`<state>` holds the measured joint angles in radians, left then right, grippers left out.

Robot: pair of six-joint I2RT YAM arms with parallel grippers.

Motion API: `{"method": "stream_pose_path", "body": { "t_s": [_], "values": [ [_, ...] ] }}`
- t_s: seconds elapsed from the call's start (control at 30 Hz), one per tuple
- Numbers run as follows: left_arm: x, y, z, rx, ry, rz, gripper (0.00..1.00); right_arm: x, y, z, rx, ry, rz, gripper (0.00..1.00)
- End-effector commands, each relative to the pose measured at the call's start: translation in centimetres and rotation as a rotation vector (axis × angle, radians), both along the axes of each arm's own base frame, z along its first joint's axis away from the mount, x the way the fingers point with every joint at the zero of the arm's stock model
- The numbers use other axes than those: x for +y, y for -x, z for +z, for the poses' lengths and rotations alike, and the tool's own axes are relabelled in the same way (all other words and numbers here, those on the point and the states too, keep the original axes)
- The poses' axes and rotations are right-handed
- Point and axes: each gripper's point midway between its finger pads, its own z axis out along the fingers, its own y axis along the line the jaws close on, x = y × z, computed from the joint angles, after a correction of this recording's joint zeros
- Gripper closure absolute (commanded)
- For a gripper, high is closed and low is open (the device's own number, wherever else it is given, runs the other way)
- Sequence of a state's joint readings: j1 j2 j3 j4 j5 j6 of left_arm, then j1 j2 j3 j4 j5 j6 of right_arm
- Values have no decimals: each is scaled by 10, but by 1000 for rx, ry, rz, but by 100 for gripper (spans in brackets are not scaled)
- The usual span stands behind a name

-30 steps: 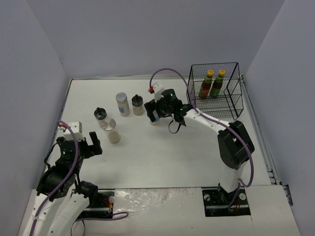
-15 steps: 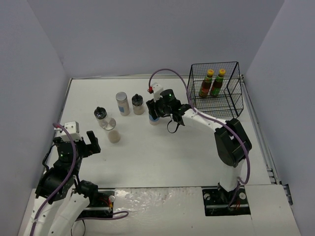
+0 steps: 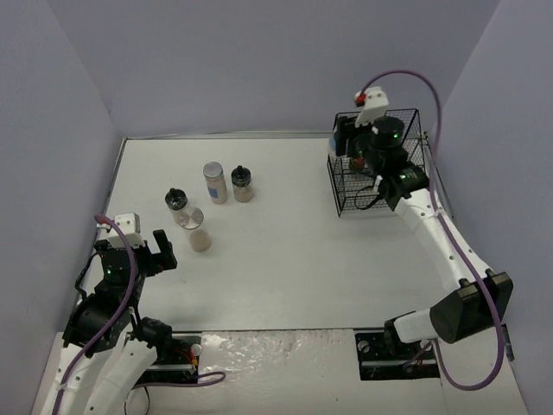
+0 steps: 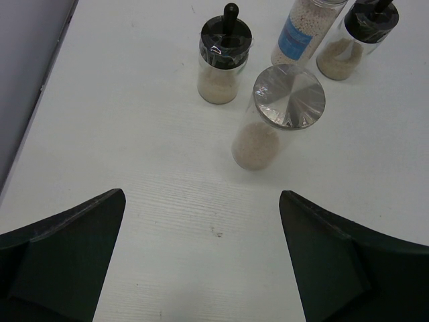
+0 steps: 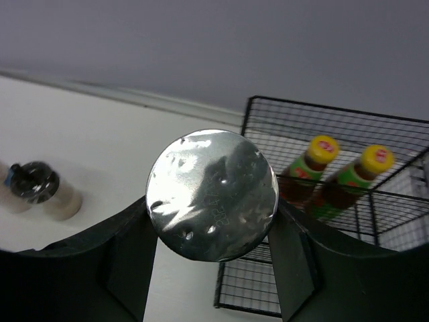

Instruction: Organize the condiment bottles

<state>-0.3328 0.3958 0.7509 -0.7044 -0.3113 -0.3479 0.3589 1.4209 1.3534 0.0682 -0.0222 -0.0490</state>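
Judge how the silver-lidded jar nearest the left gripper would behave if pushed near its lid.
The jar looks tall and narrow, so it would probably tip rather than slide. Being round, it would likely roll once down. Only partly filled, it seems light.

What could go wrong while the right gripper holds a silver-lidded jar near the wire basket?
The silver-lidded jar in the right gripper hangs near the rim of the wire basket and could catch on it when lowered. It could also tip the two yellow-capped sauce bottles standing inside if set down against them.
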Motion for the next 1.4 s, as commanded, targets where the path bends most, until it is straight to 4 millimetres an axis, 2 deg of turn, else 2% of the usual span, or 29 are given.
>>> {"method": "stream_pose_path", "body": {
  "t_s": [0.0,0.07,0.23,0.4,0.67,0.93,1.03,1.3,1.37],
  "values": [
    [-4,-11,19,-64,10,-9,3,-80,0,72,-156,-74,-227,100],
    [-4,-11,19,-65,10,-8,3,-122,-3,74,-163,-75,-328,100],
    [-4,-11,19,-64,11,-12,3,-188,-19,68,-162,-95,-492,100],
    [-3,-9,21,-74,11,-10,3,-217,-43,50,-173,-107,-541,100],
    [-1,-8,21,-77,12,1,3,-240,-68,32,-176,-118,-561,100],
    [-1,-9,20,-72,13,5,3,-249,-88,23,-178,-118,-563,100],
    [-2,-10,19,-67,12,4,3,-250,-92,11,-153,-118,-566,100],
    [-2,-10,19,-66,13,1,3,-252,-99,-45,-48,-95,-572,100],
    [-2,-11,18,-65,13,2,3,-253,-100,-59,-21,-87,-577,96]
  ]
}}
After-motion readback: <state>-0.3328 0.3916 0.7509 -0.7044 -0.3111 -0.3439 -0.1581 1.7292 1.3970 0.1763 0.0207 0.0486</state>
